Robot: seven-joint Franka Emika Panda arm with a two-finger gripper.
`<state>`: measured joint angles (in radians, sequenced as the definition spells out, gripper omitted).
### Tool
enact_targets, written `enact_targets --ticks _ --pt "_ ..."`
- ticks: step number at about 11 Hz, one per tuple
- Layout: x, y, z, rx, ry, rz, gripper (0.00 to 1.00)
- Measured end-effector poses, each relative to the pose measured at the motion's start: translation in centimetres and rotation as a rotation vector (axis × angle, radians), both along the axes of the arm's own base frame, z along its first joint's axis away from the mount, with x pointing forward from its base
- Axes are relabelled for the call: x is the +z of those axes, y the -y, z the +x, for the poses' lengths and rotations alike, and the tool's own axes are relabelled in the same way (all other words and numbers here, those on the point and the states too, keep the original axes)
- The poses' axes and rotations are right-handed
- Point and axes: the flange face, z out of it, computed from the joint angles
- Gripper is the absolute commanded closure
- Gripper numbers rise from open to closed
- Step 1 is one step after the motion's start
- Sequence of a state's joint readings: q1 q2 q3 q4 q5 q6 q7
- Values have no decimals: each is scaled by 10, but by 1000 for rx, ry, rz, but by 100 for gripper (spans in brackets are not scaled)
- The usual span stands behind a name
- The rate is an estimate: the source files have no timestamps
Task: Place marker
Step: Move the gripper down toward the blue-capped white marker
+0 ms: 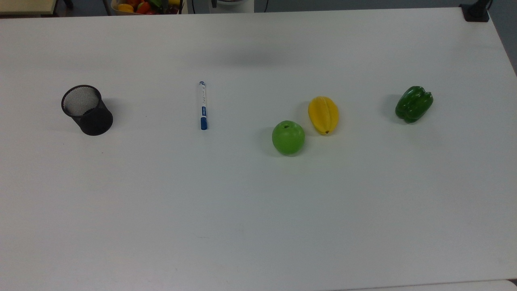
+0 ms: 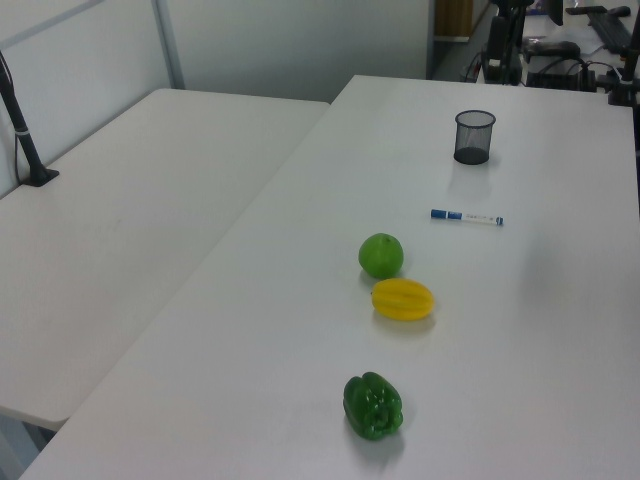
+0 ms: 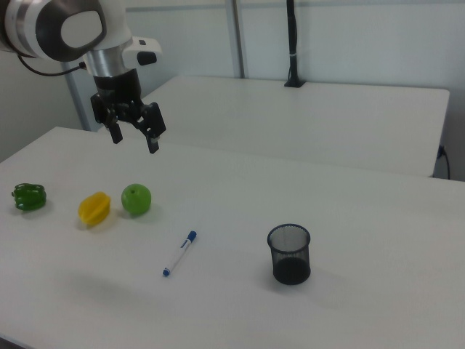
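Marker [image 1: 202, 105] lies flat on the white table [image 1: 258, 210]: a slim white barrel with blue cap, blue label and small blue end tip. In the top view its long axis runs up-down, cap toward the bottom edge, between the black mesh cup [image 1: 87, 109] and the green apple [image 1: 288, 137]. The gripper [image 3: 134, 139] hangs high above the table, fingers spread and empty.

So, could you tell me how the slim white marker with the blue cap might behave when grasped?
The slim white marker with the blue cap lies flat with a round barrel, so it would probably roll if nudged sideways. It looks rigid and probably light, though its smooth barrel might slip.
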<state>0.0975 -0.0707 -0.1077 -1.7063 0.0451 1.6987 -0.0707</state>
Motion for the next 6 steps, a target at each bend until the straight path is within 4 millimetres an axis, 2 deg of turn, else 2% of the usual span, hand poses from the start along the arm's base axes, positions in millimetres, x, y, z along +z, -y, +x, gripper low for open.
enact_targets --ticks 4,6 --pt "4 1 -2 18 8 2 0" --pt "-1 2 7 39 44 -2 0"
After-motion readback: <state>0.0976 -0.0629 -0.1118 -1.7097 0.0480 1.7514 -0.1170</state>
